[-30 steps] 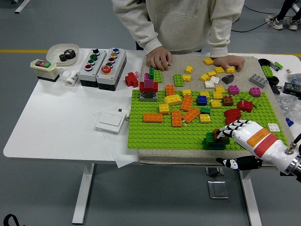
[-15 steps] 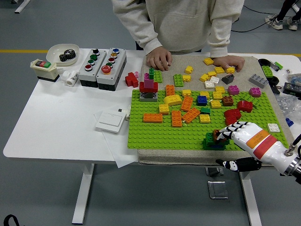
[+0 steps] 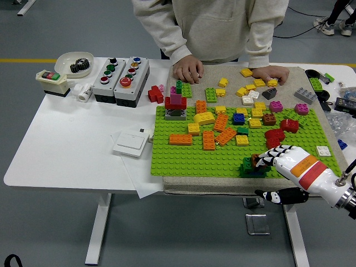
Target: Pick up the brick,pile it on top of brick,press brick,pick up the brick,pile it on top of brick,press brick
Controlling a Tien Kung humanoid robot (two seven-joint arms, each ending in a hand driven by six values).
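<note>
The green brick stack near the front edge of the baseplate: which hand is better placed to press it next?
The right hand. Its fingers already rest at the green brick stack on the green baseplate. The left hand is not in view at all.

person (image 3: 214, 30): cut off above the chest by top edge | right hand (image 3: 281, 157): fingertips hide part of the small brick stack (image 3: 251, 164) (grip unclear) | right forearm: cut by right edge | clutter (image 3: 345, 103) at far right: cropped
</note>
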